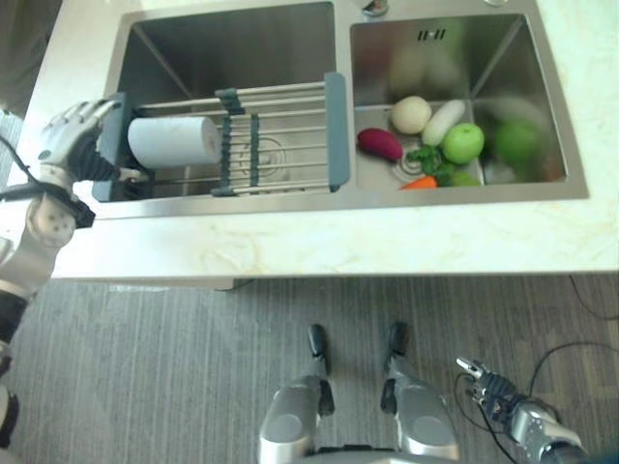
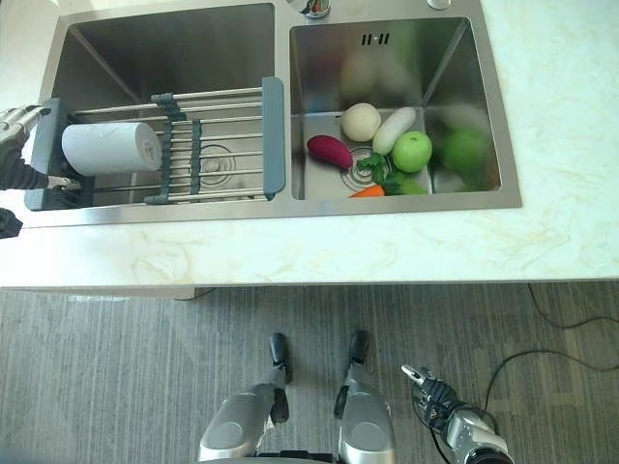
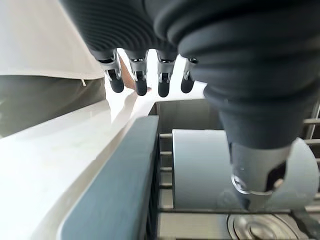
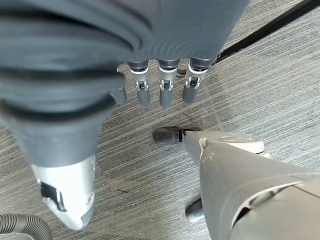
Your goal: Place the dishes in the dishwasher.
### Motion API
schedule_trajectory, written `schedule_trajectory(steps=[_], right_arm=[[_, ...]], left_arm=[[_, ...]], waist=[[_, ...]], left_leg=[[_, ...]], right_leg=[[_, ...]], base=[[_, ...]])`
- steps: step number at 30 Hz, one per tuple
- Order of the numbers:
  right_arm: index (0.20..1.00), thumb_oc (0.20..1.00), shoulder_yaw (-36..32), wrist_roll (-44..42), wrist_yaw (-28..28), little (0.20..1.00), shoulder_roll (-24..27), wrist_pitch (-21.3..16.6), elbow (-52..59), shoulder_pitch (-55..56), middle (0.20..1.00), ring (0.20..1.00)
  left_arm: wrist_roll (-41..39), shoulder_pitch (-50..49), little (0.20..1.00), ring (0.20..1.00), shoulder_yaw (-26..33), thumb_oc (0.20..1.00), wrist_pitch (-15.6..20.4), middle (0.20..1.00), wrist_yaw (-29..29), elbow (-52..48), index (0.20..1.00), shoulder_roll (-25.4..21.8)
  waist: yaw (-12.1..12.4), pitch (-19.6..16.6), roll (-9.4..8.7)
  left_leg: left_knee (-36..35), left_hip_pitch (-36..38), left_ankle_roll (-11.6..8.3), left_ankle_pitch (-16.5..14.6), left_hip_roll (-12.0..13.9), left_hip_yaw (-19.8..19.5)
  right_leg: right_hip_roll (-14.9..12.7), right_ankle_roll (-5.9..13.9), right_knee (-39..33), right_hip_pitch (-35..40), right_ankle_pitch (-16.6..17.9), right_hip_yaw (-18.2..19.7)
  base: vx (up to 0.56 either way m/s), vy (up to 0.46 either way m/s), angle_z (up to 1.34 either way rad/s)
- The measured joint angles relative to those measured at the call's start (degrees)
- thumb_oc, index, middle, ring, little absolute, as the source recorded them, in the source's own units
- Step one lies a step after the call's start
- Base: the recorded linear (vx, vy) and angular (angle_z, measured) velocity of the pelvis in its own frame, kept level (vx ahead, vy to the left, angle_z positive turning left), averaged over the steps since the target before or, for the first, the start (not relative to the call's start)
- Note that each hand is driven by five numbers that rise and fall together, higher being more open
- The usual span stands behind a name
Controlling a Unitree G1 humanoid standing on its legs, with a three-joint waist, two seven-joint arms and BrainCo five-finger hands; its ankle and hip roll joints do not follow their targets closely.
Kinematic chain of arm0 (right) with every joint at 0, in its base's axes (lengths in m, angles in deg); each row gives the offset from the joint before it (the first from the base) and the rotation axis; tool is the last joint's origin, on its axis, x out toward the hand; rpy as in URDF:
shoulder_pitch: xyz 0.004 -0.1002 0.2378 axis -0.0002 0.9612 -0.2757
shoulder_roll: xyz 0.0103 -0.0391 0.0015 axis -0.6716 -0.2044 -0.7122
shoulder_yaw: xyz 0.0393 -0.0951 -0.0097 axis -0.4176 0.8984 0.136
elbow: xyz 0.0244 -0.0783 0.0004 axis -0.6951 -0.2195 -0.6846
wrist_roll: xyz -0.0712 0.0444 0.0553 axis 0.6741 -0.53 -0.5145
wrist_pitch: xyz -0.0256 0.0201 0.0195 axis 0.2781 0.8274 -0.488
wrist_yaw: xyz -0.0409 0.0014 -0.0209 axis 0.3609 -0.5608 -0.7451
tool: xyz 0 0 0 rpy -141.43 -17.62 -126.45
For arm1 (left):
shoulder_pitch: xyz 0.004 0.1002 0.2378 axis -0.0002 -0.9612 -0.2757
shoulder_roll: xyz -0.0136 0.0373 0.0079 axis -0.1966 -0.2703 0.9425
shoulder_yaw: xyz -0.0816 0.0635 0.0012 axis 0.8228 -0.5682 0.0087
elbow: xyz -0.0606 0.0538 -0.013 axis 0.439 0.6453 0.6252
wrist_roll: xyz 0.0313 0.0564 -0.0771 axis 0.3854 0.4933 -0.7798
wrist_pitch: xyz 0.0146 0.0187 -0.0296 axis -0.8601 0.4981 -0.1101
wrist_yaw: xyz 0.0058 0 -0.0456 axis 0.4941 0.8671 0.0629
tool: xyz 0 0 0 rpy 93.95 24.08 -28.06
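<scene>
A white paper towel roll (image 1: 174,141) lies on its side on a grey-ended wire rack (image 1: 290,106) that spans the left basin of a steel sink (image 1: 232,43). My left hand (image 1: 73,130) rests at the rack's left end, just left of the roll, fingers (image 3: 141,80) straight and open and holding nothing. In the left wrist view the roll (image 3: 200,165) lies just past the thumb. My right hand (image 1: 488,387) hangs low over the floor at the lower right, its fingers (image 4: 165,85) straight and empty.
The right basin holds a purple vegetable (image 1: 380,144), a white round one (image 1: 411,114), a white radish (image 1: 442,122), a green apple (image 1: 462,142) and a carrot (image 1: 418,183). A pale marble counter (image 1: 338,242) runs in front of the sink, above a grey striped floor (image 1: 174,367).
</scene>
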Motion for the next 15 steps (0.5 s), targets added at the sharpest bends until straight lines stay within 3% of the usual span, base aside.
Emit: schedule_trajectory(steps=[15], right_arm=[[1.0, 1.0, 0.0, 0.0, 0.5, 1.0, 0.1, -0.1, -0.4, -0.2, 1.0, 1.0]], left_arm=[[1.6, 3.5, 1.0, 1.0, -2.7, 1.0, 0.7, 1.0, 0.5, -0.7, 1.0, 0.0]], waist=[[-0.2, 0.0, -0.01]], left_leg=[[0.0, -1.2, -0.02, 0.0, 0.1, 1.6]], right_leg=[[0.0, -0.03, 0.0, -2.0, 0.3, 1.0]], base=[[0.0, 0.005, -0.04]])
